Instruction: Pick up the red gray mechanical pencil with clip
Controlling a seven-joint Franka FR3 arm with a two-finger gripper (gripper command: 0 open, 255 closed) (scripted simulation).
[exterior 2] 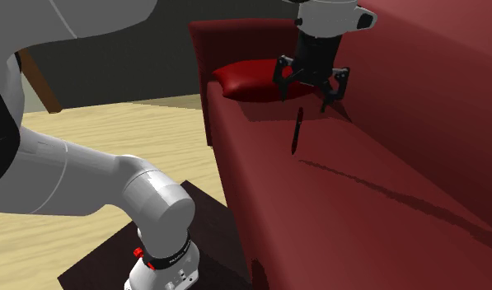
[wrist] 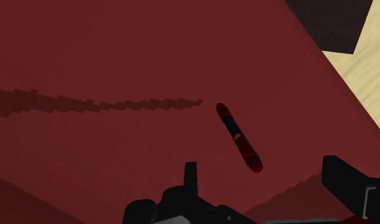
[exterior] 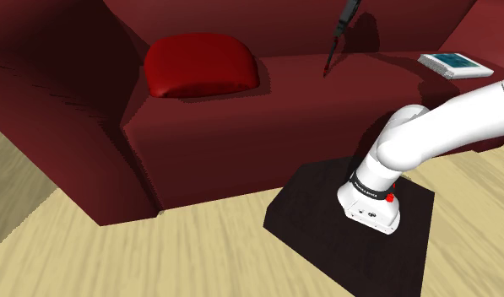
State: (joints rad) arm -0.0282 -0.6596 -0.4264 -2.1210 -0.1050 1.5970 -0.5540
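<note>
Slim red-dark pencil (wrist: 239, 137) upright at sofa seat (exterior 2: 359, 189), apart from cushion (exterior: 201, 66). Black gripper (exterior 2: 304, 103) above, fingers spread, empty. Likely light, stiff, slick, prone to roll; pinch mid-barrel.

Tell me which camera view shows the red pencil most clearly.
The wrist view: the pencil shows full length, red with dark bands, against the sofa seat. The second exterior view shows the pencil as a thin dark sliver; the shoulder view, as a faint thin line.
</note>
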